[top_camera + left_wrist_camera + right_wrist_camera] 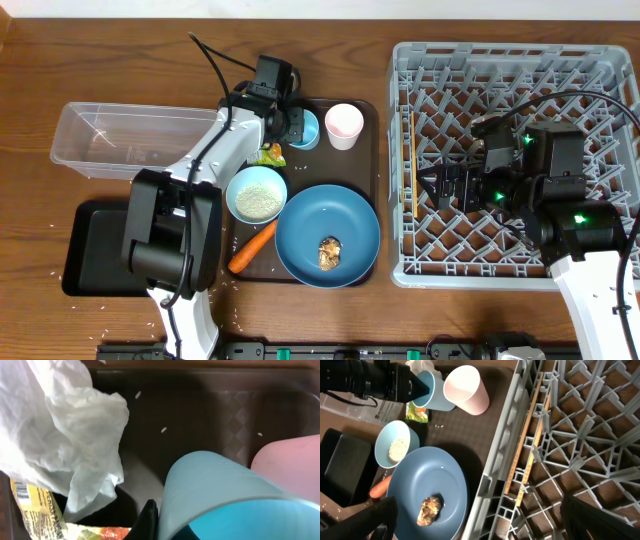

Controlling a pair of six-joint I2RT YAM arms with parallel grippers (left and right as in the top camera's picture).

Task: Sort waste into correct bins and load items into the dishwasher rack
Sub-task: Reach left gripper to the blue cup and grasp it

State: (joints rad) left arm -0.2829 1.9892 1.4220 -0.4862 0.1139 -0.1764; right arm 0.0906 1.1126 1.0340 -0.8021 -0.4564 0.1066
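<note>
Cups: two, a blue cup and a pink cup, with one bowl, one plate and one carrot on the tray. The left gripper reaches across, clamped on the blue cup; the right gripper hangs over the rack, fingers apart.

2 arms: white links, black joints | cables: black | lights: green

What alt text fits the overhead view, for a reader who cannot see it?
The left arm's fingers are shut on the rim of a light-blue cup on a brown tray, beside a pink cup, a bowl of rice, a carrot and a blue plate. The right arm's fingers hang open over a grey rack.
</note>
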